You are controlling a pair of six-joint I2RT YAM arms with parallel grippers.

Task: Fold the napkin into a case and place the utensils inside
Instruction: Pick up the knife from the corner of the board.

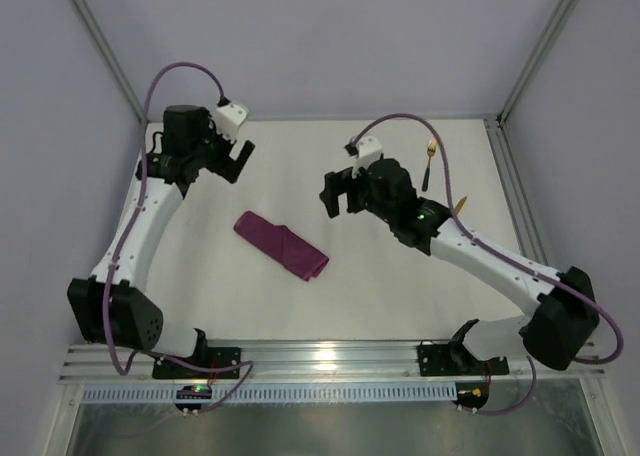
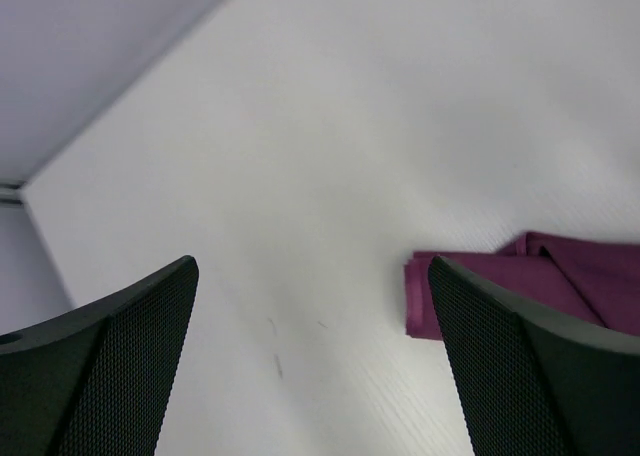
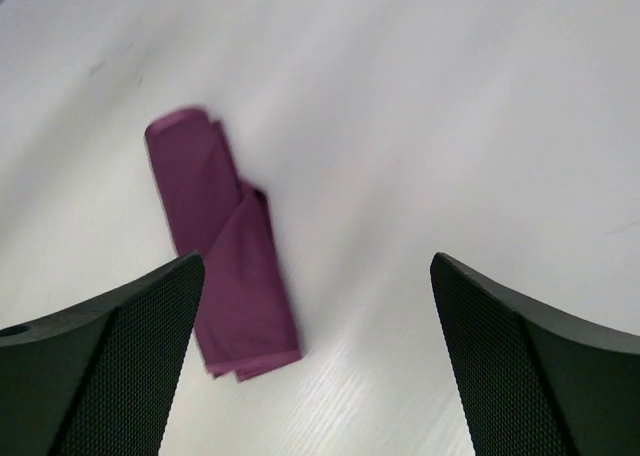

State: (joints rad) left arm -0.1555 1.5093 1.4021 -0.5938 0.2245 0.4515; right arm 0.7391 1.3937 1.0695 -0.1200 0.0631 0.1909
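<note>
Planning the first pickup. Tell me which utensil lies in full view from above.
The fork, gold head and dark handle clear beyond the right arm; the knife shows only a gold sliver beside that arm.

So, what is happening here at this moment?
Two robot arms stand over a table. The napkin lies in the middle, already folded into a narrow case. The left gripper and the right gripper are both open and hold nothing. The fork lies at the far right, not yet inside.

Counted one folded magenta case (image 1: 281, 246); one gold fork (image 1: 429, 161); one gold tip (image 1: 460, 206), mostly hidden, kind unclear. My grippers numbered two: left gripper (image 1: 228, 164), right gripper (image 1: 338, 201).
</note>
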